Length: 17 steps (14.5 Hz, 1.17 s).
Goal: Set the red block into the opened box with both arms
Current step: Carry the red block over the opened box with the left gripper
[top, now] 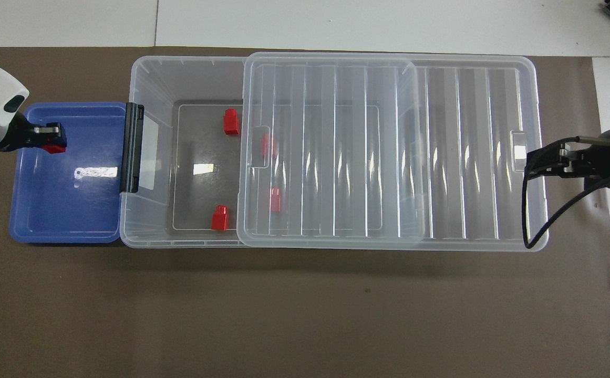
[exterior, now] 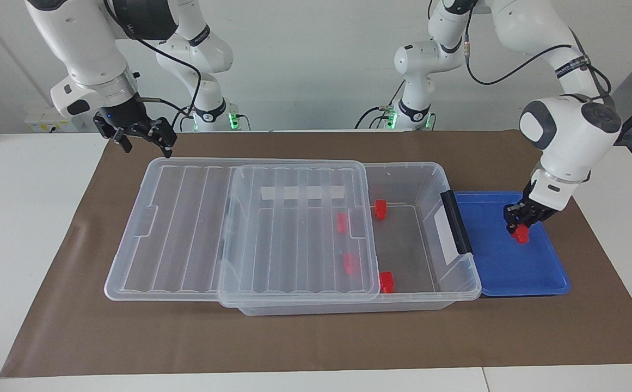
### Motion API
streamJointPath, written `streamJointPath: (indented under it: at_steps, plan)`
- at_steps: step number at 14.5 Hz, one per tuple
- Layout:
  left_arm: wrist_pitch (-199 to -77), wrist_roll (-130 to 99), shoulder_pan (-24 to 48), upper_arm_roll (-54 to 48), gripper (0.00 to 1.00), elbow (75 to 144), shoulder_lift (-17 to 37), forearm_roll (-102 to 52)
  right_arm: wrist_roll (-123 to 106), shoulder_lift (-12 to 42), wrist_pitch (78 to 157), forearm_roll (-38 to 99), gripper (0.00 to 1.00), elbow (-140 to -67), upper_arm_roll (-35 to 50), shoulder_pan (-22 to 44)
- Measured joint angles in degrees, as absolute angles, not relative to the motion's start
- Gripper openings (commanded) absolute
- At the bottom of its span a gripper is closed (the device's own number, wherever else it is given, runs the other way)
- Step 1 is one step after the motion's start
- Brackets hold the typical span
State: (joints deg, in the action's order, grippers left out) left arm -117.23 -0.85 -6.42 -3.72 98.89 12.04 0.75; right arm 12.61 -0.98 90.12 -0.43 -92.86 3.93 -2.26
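My left gripper (exterior: 517, 222) (top: 47, 137) is shut on a red block (exterior: 521, 235) (top: 53, 148), held well above the blue tray (exterior: 533, 280) (top: 68, 220). The clear box (exterior: 431, 179) (top: 152, 79) lies in the middle of the mat. Its ribbed lid (exterior: 185, 234) (top: 467, 157) is slid toward the right arm's end, leaving the end by the black handle (exterior: 455, 220) open. Two red blocks (exterior: 380, 209) (exterior: 386, 282) lie on the uncovered floor, and two more (exterior: 342, 222) (exterior: 351, 263) show through the lid. My right gripper (exterior: 144, 141) (top: 538, 160) hangs open over the lid's end edge.
The blue tray abuts the box's handle end. A brown mat (exterior: 316, 337) covers the table under everything. A black cable (top: 557, 210) loops down from the right wrist above the lid's corner.
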Motion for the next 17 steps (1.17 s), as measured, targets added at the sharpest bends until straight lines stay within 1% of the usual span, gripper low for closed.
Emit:
streamJointPath:
  at_steps: [2,4,7,10,13,17]
  plan:
    - [-111.39,-5.78,-4.2,-4.08,0.16,94.28,11.26,0.7,9.61,-1.04,90.13,-0.45,1.0,-92.91,3.54,-3.06]
    - [-108.63,-13.13,-1.04,-4.58,0.17,91.43,11.1,0.69,8.37,-1.04,90.13,-0.45,1.0,-92.98,3.14,-3.9]
    - [-108.22,-24.07,3.3,-6.08,0.18,90.54,11.14,0.69,8.19,-1.04,90.13,-0.45,1.0,-93.03,3.01,-4.23]
    - [-108.97,-30.27,7.21,-6.58,0.18,90.59,11.25,0.69,8.19,-1.04,90.13,-0.44,1.0,-93.03,3.02,-4.23]
    - [-113.41,-31.71,9.5,-6.65,0.18,92.81,11.2,0.69,8.19,-1.04,90.13,-0.43,1.0,-93.03,3.02,-4.23]
    - [-124.07,-32.13,12.72,-6.66,0.18,101.52,11.33,0.7,8.19,-1.04,90.13,-0.43,1.0,-93.04,3.02,-4.23]
